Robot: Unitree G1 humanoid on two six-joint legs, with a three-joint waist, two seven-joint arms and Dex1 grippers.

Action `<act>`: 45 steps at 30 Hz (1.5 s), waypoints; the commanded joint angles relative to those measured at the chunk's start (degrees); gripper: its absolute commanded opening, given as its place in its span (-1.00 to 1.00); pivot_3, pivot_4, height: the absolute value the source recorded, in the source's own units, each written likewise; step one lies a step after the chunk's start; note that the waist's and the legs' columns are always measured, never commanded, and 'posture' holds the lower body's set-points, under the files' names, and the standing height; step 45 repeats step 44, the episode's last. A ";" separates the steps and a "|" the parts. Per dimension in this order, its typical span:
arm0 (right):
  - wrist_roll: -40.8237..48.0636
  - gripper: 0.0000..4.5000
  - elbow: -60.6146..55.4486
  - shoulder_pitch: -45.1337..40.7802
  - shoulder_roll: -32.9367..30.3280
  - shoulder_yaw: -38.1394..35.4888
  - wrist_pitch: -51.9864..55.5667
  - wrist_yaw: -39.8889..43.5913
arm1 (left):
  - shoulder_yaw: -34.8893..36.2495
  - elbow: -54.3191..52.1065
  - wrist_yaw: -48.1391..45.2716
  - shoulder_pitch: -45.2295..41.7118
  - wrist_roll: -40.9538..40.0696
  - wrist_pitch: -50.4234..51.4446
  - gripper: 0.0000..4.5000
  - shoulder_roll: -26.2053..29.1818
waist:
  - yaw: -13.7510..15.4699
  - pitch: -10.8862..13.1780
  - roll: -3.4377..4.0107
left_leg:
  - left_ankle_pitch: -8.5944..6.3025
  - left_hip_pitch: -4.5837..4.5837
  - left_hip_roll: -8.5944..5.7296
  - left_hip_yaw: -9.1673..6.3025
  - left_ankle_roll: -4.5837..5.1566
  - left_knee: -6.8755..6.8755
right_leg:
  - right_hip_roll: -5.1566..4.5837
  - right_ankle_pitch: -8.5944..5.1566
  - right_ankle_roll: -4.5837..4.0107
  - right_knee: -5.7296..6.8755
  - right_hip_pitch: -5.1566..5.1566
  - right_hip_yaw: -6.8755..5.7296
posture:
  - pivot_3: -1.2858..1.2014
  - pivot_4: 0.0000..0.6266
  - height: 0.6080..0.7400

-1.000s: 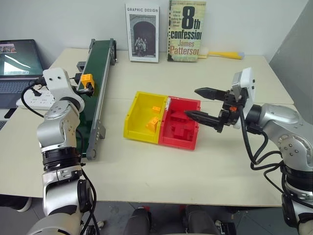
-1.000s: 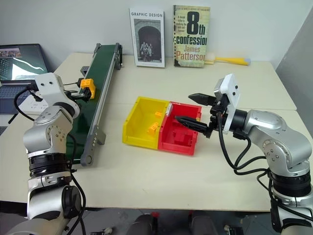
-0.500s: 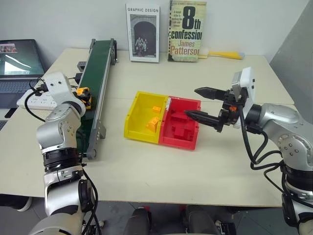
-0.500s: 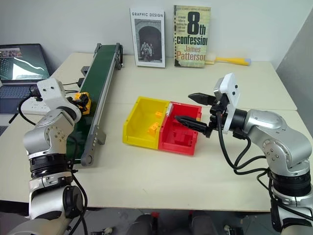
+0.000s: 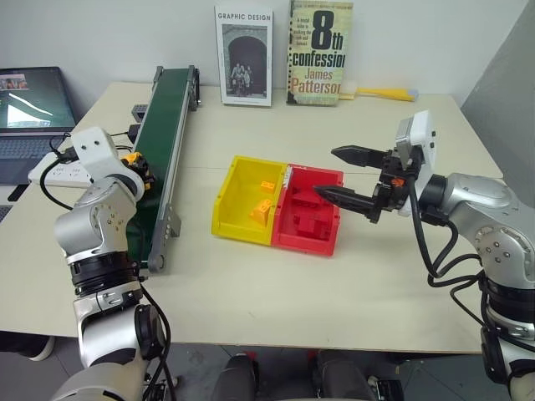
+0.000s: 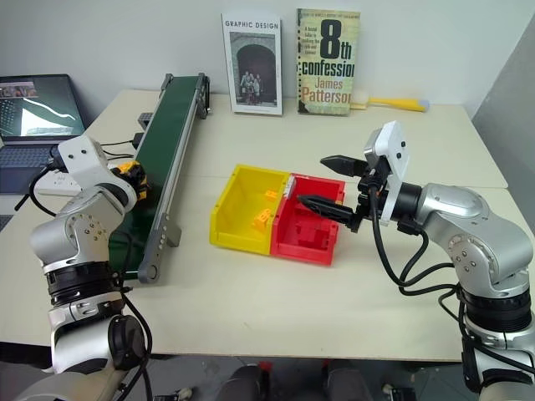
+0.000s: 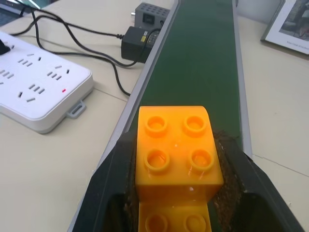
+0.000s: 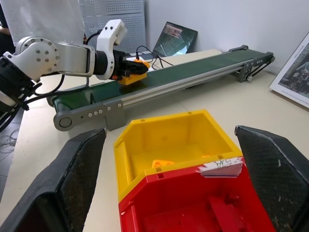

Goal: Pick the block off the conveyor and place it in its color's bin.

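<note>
The block, orange-yellow with studs, sits between the fingers of my left gripper, which is shut on it just above the near half of the dark green conveyor. The right wrist view also catches the block in that grip. The yellow bin stands mid-table, joined to a red bin, and holds small orange pieces. My right gripper hangs open at the red bin's right side, level and empty.
Two books stand against the back wall. A laptop and a white power strip with cables lie left of the conveyor. A yellow-handled brush lies at the back right. A few red blocks lie in the red bin.
The left gripper's fingers have closed on the block, and its wrist has tipped so the block sits lower and nearer over the belt. The right arm has kept still.
</note>
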 commanded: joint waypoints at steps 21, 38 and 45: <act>-0.38 1.00 -10.93 8.38 -7.51 -1.90 0.36 -1.22 | -28.50 -9.80 -36.81 -3.02 -2.60 0.45 -0.07 5.31 | -0.27 0.01 0.01 | 0.00 -0.01 -0.01 0.02 0.04 -0.02 | 0.11 0.00 0.00 -0.11 0.03 0.05 | 0.03 -0.52 1.00; -2.10 1.00 -6.19 6.77 -9.09 -0.78 -1.77 1.84 | -22.57 -12.76 -47.70 -1.04 -5.14 -0.97 0.99 16.61 | -0.20 0.01 0.02 | -0.01 -0.02 -0.02 0.03 0.05 -0.03 | 0.12 0.00 0.00 -0.14 0.03 0.02 | 0.03 -0.52 1.00; -4.77 1.00 -1.24 4.79 -9.24 0.23 -4.89 3.92 | -21.31 -14.95 -54.70 2.65 -5.96 -2.88 0.99 24.34 | -0.13 0.03 0.06 | -0.04 -0.01 0.00 0.02 0.11 -0.06 | 0.20 -0.01 -0.01 -0.19 0.04 0.00 | 0.03 -0.52 1.00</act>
